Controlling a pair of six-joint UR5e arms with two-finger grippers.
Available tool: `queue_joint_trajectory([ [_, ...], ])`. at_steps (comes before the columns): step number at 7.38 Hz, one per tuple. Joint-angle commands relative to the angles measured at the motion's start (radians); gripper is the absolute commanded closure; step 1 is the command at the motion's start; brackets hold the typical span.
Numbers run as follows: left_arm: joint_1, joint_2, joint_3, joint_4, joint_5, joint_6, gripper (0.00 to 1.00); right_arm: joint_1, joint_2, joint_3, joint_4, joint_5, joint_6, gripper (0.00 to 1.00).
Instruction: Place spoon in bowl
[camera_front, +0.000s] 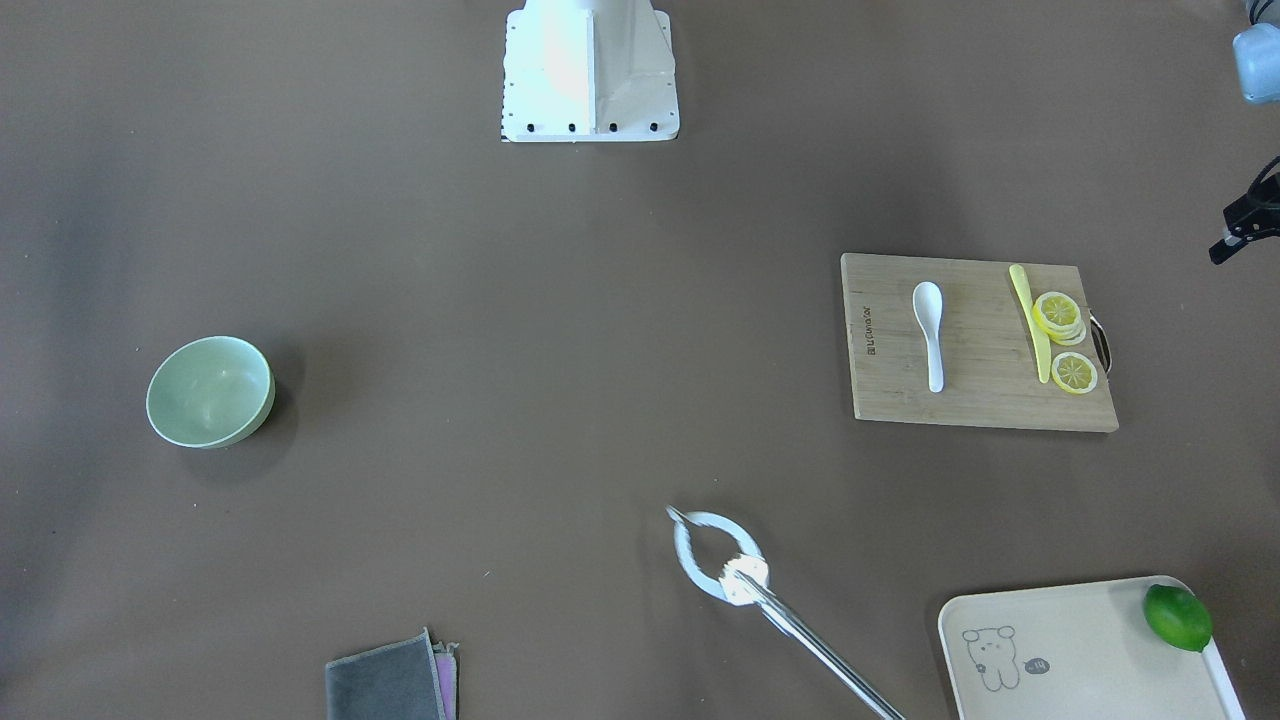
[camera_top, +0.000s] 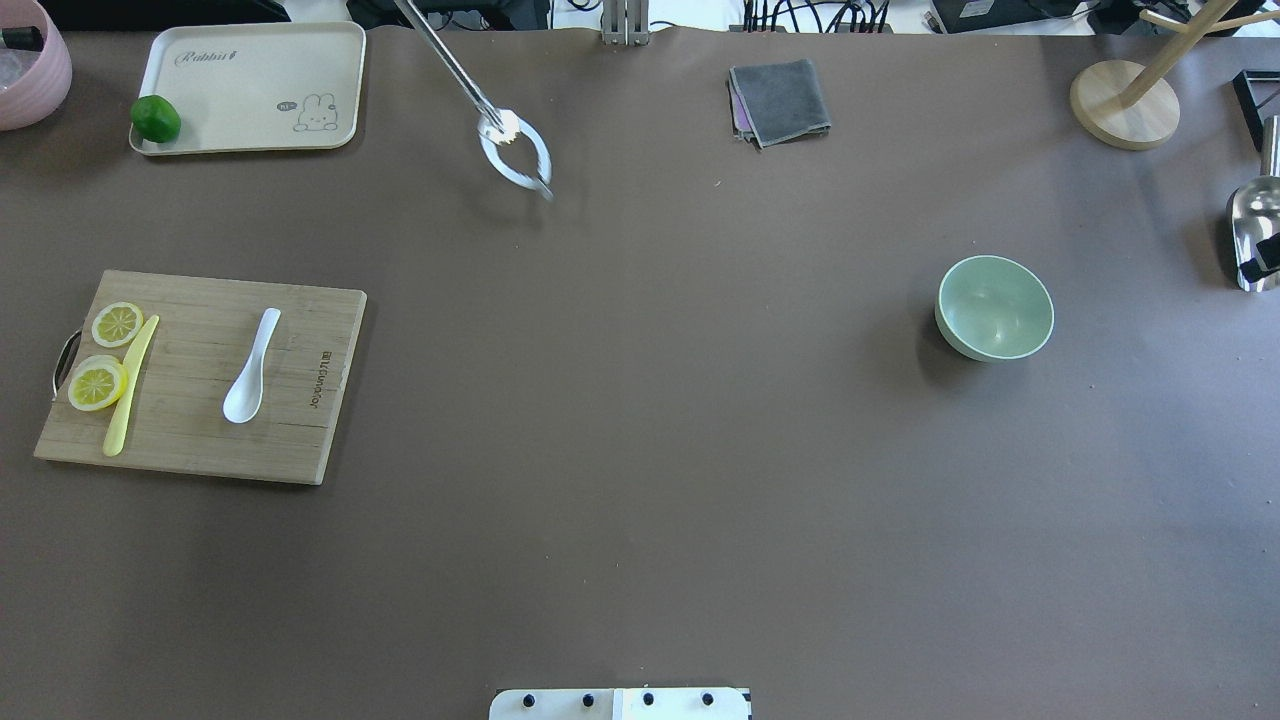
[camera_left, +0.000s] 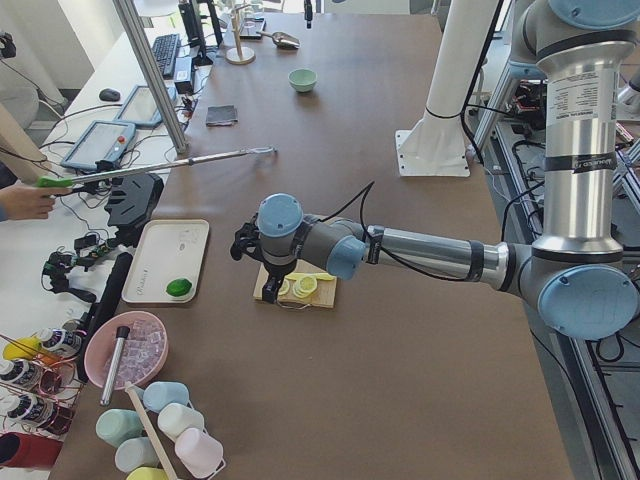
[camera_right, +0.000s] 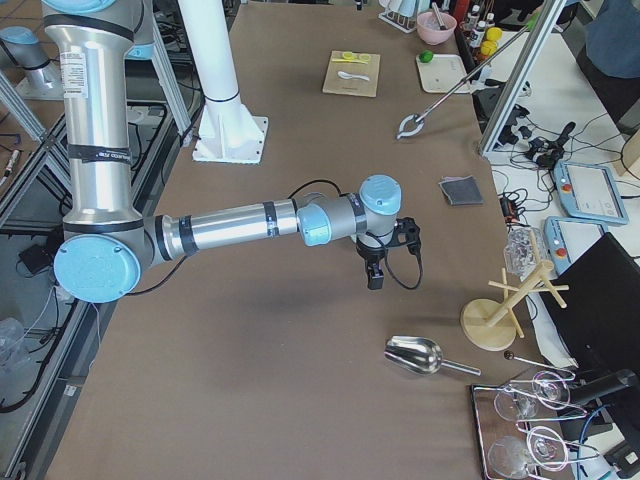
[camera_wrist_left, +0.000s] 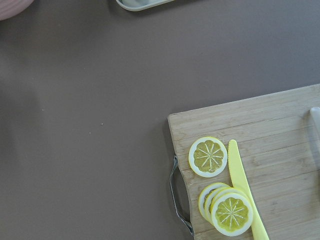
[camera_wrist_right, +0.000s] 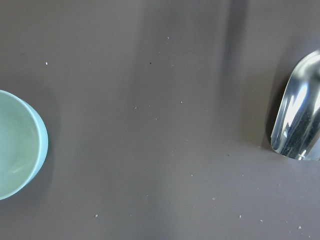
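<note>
The white spoon (camera_front: 930, 330) lies on a wooden cutting board (camera_front: 985, 395), scoop towards the robot; it also shows in the overhead view (camera_top: 252, 370). The mint-green bowl (camera_front: 210, 390) stands empty and upright on the other side of the table (camera_top: 994, 306), its rim at the right wrist view's left edge (camera_wrist_right: 15, 145). My left gripper (camera_left: 268, 288) hangs over the board's handle end by the lemon slices; I cannot tell its state. My right gripper (camera_right: 374, 278) hangs between bowl and metal scoop; I cannot tell its state.
A yellow knife (camera_top: 130, 385) and lemon slices (camera_top: 100, 355) lie on the board. A cream tray (camera_top: 250, 60) holds a lime (camera_top: 155, 118). An operator's long grabber (camera_top: 515, 150), a grey cloth (camera_top: 780, 100), a metal scoop (camera_top: 1255, 225) and a wooden stand (camera_top: 1125, 100) are at the far side.
</note>
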Motion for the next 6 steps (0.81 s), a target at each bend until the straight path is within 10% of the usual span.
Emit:
queue_joint_trajectory([
  [1,-0.002,0.0,0.005,0.003,0.001,0.008,0.02,0.001,-0.011,-0.001,-0.001,0.005,0.0,0.0],
  [6,-0.002,0.041,-0.002,-0.006,0.001,-0.047,0.02,-0.004,0.0,0.002,0.017,0.004,0.001,0.0],
])
